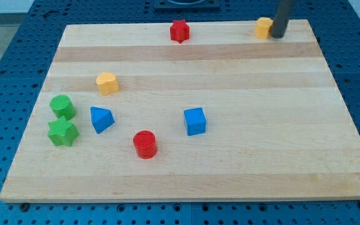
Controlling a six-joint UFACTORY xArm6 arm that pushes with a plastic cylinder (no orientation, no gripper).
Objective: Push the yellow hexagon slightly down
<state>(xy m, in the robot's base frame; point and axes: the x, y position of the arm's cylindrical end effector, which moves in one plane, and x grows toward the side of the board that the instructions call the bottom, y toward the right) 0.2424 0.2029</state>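
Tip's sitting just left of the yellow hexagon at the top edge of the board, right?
Not quite: my tip is just to the view's right of the yellow hexagon, not its left. The camera view shows both at the board's top edge, as you said.

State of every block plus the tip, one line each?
my tip: at the view's top right, against the yellow hexagon's right side
yellow hexagon: near the board's top edge
red star: top edge, alone
yellow heart: left, alone
green cylinder: just above the green star
green star: far left
blue triangle: apart
blue cube: centre
red cylinder: upright
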